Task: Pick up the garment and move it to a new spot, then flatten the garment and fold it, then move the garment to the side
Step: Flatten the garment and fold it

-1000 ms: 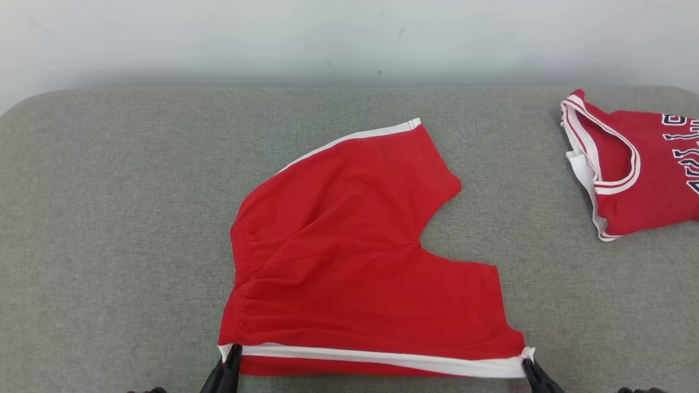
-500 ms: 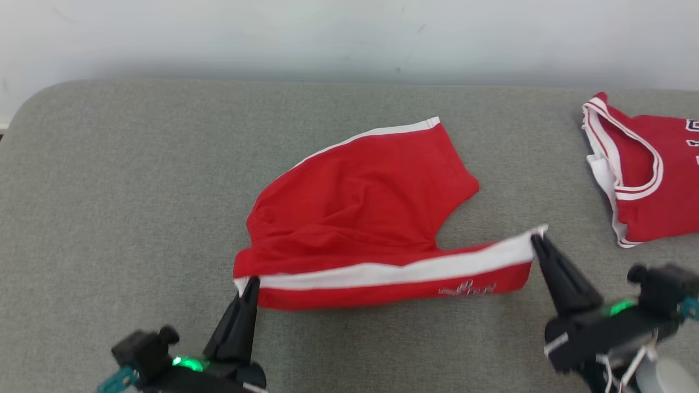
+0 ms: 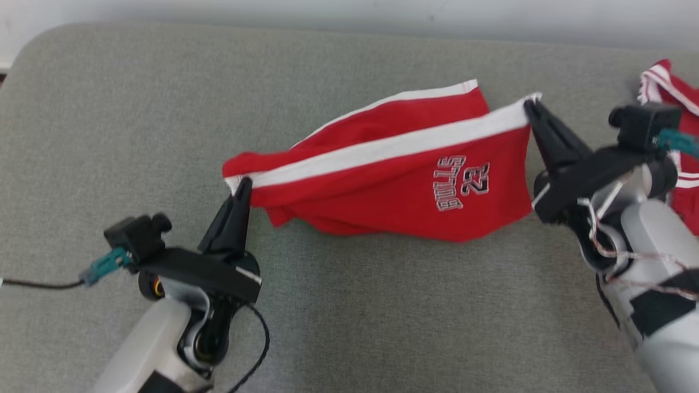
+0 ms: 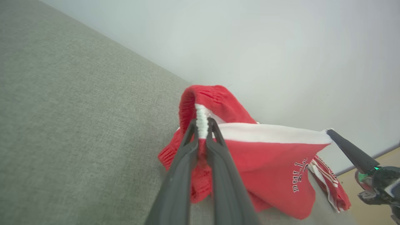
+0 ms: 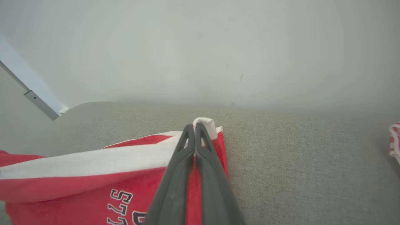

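The garment (image 3: 393, 180) is a pair of red shorts with a white side stripe and a printed logo, half lifted off the grey padded table (image 3: 109, 109). My left gripper (image 3: 243, 183) is shut on the waistband corner of the near edge; the left wrist view has its fingers (image 4: 187, 156) pinching the white trim of the shorts (image 4: 265, 153). My right gripper (image 3: 528, 103) is shut on the leg-hem corner of the same edge, held higher and farther back. In the right wrist view that gripper (image 5: 194, 126) clamps white trim of the garment (image 5: 78, 175). The lifted edge hangs over the lower layer.
A red jersey (image 3: 669, 90) with white trim lies at the table's right end, behind my right arm, and shows as a jersey edge (image 5: 394, 140) in the right wrist view. A pale wall (image 3: 382, 11) runs along the table's far side. A cable (image 3: 33, 284) trails from my left wrist.
Both grippers have lifted the near edge of the shorts and carried it up and away over the far half, so the logo side now shows. The head camera has tilted down.
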